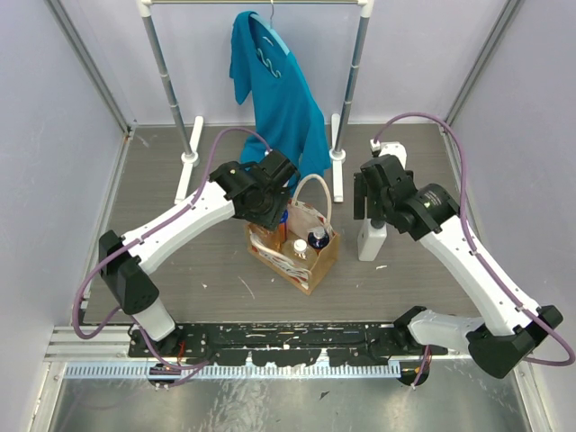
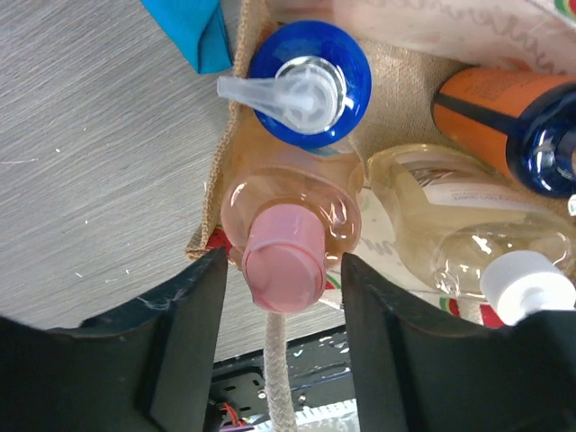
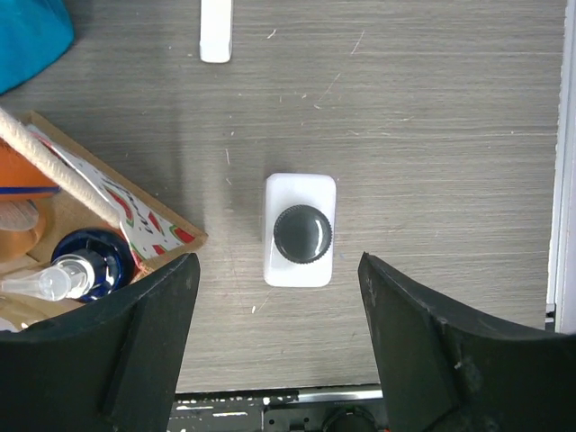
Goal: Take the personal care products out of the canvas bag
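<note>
The canvas bag (image 1: 310, 256) stands mid-table with several bottles inside. My left gripper (image 1: 273, 200) hovers over its far left corner. In the left wrist view my gripper (image 2: 283, 301) is open, its fingers (image 2: 189, 342) on either side of a pink-capped peach bottle (image 2: 286, 261), with gaps on both sides. Beside it are a peach bottle with a blue-white pump cap (image 2: 309, 85), an orange bottle with dark cap (image 2: 504, 112) and a clear yellowish bottle with white cap (image 2: 468, 234). The white rectangular bottle with grey cap (image 3: 300, 229) stands on the table right of the bag. My right gripper (image 3: 279, 333) is open and empty above it.
A teal garment (image 1: 279, 90) hangs on a white rack behind the bag; the rack's feet (image 1: 337, 155) rest on the table. The bag's cream handle (image 2: 277, 378) runs between my left fingers. The bag corner (image 3: 135, 225) is left of the white bottle. A black rail (image 1: 297, 337) lines the near edge.
</note>
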{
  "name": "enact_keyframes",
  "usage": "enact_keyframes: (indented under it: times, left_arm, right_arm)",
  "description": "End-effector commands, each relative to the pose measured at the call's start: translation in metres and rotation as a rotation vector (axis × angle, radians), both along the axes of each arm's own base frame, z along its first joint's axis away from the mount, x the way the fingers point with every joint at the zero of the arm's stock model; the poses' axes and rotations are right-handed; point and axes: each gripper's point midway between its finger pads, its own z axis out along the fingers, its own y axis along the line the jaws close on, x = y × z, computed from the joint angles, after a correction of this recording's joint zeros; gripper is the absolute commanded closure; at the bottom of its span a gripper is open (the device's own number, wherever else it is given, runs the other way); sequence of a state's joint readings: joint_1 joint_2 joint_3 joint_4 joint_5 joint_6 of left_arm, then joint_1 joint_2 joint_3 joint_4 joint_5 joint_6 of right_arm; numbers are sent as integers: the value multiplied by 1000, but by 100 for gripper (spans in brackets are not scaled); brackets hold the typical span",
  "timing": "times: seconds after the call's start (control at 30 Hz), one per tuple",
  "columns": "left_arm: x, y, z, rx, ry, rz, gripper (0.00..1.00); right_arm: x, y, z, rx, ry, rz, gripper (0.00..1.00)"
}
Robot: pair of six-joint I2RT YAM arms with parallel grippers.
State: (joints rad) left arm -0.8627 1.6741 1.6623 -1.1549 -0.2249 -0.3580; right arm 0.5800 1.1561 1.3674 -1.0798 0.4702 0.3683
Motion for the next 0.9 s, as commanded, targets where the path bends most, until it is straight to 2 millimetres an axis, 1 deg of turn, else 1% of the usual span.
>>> enact_keyframes:
  times: [0.0,0.07,0.1,0.13,0.2,0.27,0.33,0.37,0.4,0.5,0.57,0.6,0.63,0.7,0.77,0.87]
  left_arm:
    - [14,-5,21,-42,-86,15,38]
    - [14,-6,21,-44,-85,11,40]
    - [14,-6,22,-45,-85,12,42]
    - [14,-7,21,-45,-83,10,48]
    - [14,-8,20,-46,-78,6,56]
    - [13,-10,18,-47,-70,3,67]
    - [14,-10,19,-51,-73,5,80]
    - [14,-11,21,-60,-77,8,85]
    - [15,-11,24,-68,-86,11,87]
    - [18,-9,41,-97,-132,21,92]
    - [20,-6,55,-97,-158,28,98]
    - [20,-4,63,-98,-168,30,99]
    - [20,-3,70,-100,-176,32,100]
    - [19,1,88,-114,-197,40,100]
    - [19,6,107,-130,-234,54,100]
    - [20,19,137,-140,-300,81,99]
  right_arm:
    - [-3,12,7,56,-9,50,23]
    - [-7,24,4,88,6,95,23]
    - [-9,31,3,104,14,121,23]
    - [-11,37,0,115,22,144,24]
    - [-14,49,-3,139,30,185,25]
    - [-17,61,-6,159,41,228,26]
    - [-18,75,-8,185,38,280,28]
    - [-21,84,-9,208,51,316,28]
    - [-22,90,-11,218,52,336,28]
    - [-24,104,-15,235,54,386,28]
    - [-25,113,-20,255,66,421,28]
    - [-25,117,-25,264,73,436,28]
    - [-23,122,-25,279,64,447,28]
    - [-21,128,-35,282,86,454,28]
    - [-20,135,-39,290,95,464,28]
    - [-17,143,-41,284,95,470,28]
